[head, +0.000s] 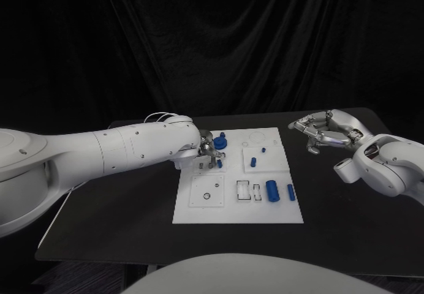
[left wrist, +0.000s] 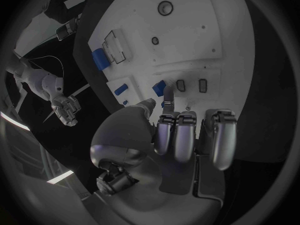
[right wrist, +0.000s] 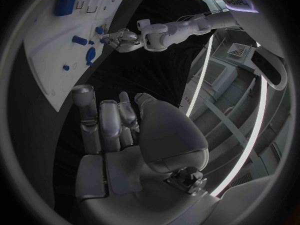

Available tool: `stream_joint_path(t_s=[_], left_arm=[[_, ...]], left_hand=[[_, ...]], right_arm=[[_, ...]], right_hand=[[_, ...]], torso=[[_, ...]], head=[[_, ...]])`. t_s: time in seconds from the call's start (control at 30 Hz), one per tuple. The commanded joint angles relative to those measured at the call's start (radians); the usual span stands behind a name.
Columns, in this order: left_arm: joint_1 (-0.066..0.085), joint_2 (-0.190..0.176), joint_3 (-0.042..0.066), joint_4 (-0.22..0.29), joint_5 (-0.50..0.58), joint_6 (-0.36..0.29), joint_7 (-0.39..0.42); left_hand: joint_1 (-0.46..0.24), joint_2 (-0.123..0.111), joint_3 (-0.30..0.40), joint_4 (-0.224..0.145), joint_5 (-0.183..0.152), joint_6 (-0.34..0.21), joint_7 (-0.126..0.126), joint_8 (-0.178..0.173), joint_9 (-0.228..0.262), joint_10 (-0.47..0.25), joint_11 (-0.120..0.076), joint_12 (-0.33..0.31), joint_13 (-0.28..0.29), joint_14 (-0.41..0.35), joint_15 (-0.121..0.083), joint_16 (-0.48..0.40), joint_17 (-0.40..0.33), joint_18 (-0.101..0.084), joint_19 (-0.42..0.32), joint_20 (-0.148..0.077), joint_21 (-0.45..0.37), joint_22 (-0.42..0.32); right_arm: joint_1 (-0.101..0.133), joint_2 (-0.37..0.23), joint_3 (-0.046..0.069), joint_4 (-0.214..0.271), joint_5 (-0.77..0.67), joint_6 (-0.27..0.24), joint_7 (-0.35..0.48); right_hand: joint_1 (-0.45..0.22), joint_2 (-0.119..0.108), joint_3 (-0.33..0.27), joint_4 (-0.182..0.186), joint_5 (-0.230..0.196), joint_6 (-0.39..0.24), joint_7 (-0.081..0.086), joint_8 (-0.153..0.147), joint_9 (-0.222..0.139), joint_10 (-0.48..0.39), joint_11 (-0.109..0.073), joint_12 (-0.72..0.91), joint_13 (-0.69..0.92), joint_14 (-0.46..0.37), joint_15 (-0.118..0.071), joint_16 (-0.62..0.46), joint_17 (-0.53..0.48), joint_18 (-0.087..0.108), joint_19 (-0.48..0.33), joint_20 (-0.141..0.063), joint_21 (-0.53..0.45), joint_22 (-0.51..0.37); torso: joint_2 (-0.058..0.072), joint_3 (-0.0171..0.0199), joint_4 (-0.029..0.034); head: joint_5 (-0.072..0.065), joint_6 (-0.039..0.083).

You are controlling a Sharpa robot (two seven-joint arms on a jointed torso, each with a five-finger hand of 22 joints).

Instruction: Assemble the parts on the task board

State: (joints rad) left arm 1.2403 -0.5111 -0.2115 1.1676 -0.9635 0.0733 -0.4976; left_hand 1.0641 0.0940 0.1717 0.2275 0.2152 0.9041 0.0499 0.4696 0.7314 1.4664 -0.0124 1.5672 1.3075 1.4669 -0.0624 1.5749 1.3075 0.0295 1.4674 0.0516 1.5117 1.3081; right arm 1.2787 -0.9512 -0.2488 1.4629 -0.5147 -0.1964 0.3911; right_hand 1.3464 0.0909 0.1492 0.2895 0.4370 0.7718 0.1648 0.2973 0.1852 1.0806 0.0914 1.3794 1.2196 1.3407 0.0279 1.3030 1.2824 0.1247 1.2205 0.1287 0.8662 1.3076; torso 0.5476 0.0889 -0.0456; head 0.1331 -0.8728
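Black table [head: 115,214] is seen bearing the white task board [head: 199,211]. Left hand [head: 208,153] is lowered over the board's far-left corner beside a blue part [head: 219,141]; its grasp cannot be told. Right hand [head: 327,131] is held clear, fingers loosely apart, holding nothing.

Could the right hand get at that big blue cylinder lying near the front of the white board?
Probably yes. The right hand hovers off the task board with nothing in it, and the big blue cylinder lies uncovered on the board's near right part. The left hand works farther back.
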Motion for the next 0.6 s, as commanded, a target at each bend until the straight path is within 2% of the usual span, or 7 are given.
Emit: stream_joint_path(t_s=[0.03,0.33,0.6], left_arm=[[-0.003,0.004,0.001,0.000,-0.001,0.010,0.020],[-0.008,0.012,0.001,-0.005,-0.001,0.012,0.026],[-0.012,0.016,0.001,-0.011,-0.001,0.021,0.025]], left_hand=[[-0.003,-0.002,0.003,-0.003,-0.004,-0.003,0.004,-0.007,0.001,0.104,-0.005,0.004,0.263,0.104,-0.005,-0.004,0.263,0.007,0.003,-0.007,-0.004,0.110],[-0.004,-0.001,0.004,-0.003,-0.003,-0.004,0.005,-0.011,0.002,0.104,-0.004,0.004,0.263,0.104,-0.005,-0.004,0.263,0.008,0.002,-0.006,-0.005,0.108],[-0.005,-0.001,0.005,-0.003,-0.003,-0.004,0.005,-0.014,0.002,0.104,-0.004,0.004,0.263,0.104,-0.005,-0.004,0.263,0.009,-0.001,-0.006,-0.006,0.104]], right_arm=[[-0.003,0.001,0.001,-0.001,0.002,0.014,-0.013],[-0.003,0.005,0.001,-0.004,0.002,0.022,-0.013],[-0.003,0.008,0.001,-0.009,0.002,0.026,-0.013]], right_hand=[[0.002,0.007,-0.003,0.003,-0.001,-0.008,0.002,0.006,-0.001,-0.002,0.001,0.005,-0.002,0.003,0.001,0.003,0.000,0.013,-0.004,0.006,-0.006,0.081],[0.001,0.007,-0.003,0.003,-0.001,-0.008,0.002,0.006,-0.002,-0.002,0.001,0.005,-0.002,0.003,0.001,0.003,-0.001,0.013,-0.005,0.006,-0.008,0.080],[0.001,0.008,-0.003,0.003,-0.001,-0.009,0.002,0.006,-0.002,-0.002,0.001,0.005,-0.002,0.003,0.001,0.003,0.000,0.013,-0.005,0.006,-0.010,0.080]], torso=[[0.000,-0.0004,-0.0009],[0.000,-0.0002,0.0004],[0.000,-0.0004,0.0002]], head=[[-0.002,0.000],[-0.012,0.000],[-0.010,0.000]])
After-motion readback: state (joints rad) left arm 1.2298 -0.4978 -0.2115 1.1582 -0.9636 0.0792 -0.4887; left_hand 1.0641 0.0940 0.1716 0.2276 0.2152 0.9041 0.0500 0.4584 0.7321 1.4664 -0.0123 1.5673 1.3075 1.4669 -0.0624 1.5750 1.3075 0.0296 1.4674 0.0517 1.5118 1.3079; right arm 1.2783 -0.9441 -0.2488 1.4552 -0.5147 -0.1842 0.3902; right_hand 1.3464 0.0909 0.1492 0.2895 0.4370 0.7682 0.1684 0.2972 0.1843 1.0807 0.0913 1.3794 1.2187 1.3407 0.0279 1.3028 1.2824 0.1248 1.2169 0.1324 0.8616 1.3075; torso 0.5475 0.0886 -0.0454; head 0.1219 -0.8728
